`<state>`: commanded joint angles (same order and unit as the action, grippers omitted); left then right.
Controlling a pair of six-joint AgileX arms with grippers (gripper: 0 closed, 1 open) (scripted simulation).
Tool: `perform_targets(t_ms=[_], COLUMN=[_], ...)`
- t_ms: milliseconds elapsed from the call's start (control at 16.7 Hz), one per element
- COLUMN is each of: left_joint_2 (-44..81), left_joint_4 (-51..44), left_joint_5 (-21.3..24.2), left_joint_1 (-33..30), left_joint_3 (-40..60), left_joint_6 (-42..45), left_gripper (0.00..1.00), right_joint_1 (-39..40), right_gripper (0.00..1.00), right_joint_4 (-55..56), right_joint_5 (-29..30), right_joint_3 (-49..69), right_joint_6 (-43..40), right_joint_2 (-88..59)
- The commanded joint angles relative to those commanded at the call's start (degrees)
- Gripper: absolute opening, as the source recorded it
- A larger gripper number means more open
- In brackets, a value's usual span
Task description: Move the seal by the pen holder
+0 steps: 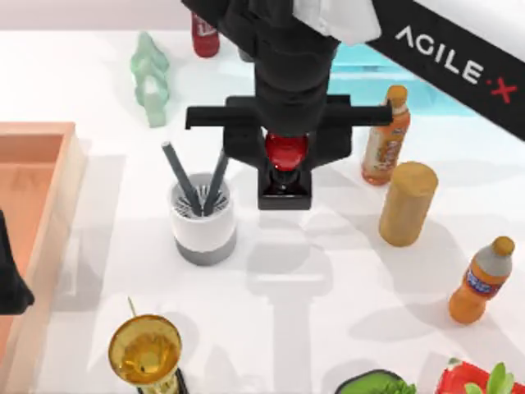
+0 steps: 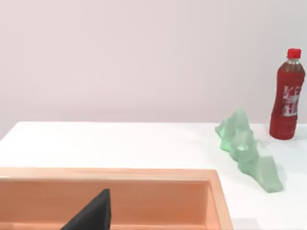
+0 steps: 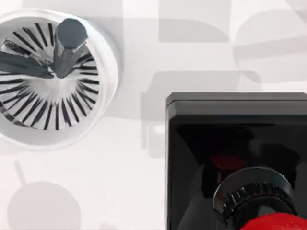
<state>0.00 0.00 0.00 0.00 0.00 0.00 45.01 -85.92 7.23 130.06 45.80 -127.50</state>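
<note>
The seal [image 1: 285,187], a black square block with a glossy red knob, is upright just right of the pen holder [image 1: 203,220], with a small gap between them. The pen holder is a white cup with a grey bottom band and two dark pens [image 1: 195,180] sticking out. My right gripper [image 1: 285,152] comes down from above and is shut on the seal's red knob. The right wrist view looks down on the seal's black base [image 3: 235,120] and the pen holder's slotted top [image 3: 53,79]. The base is held up above the table. My left gripper [image 1: 10,283] stays parked at the left edge.
An orange wooden tray [image 1: 49,152] lies along the left. At the back stand a green rock-shaped ornament [image 1: 150,78] and a dark red bottle [image 1: 204,37]. Right of the seal are an orange bottle [image 1: 385,135], a tan cylinder [image 1: 407,203] and another orange bottle [image 1: 482,283]. A gold trophy [image 1: 146,351] stands at the front.
</note>
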Motion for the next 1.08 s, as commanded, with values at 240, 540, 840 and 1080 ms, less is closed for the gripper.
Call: perform_targets(t_ms=[240,540,840,1080], left_joint_2=[0.0,0.0,0.0,0.0], left_joint_4=[0.0,0.0,0.0,0.0], left_joint_5=[0.0,0.0,0.0,0.0], left_joint_1=[0.0,0.0,0.0,0.0], left_joint_3=[0.0,0.0,0.0,0.0], left_joint_6=[0.0,0.0,0.0,0.0], left_gripper=[1.00,1.00,1.00,1.00], right_joint_1=[0.0,0.0,0.0,0.0], right_gripper=[0.00,0.30,0.68,0.98], right_joint_4=[1.4,1.4,1.4,1.4], right_joint_5=[0.1,0.1,0.1,0.1], right_joint_3=[-1.6,-1.6,-1.6,-1.6], right_joint_6=[0.0,0.0,0.0,0.0], right_joint_2=[0.3,0.3,0.3,0.3])
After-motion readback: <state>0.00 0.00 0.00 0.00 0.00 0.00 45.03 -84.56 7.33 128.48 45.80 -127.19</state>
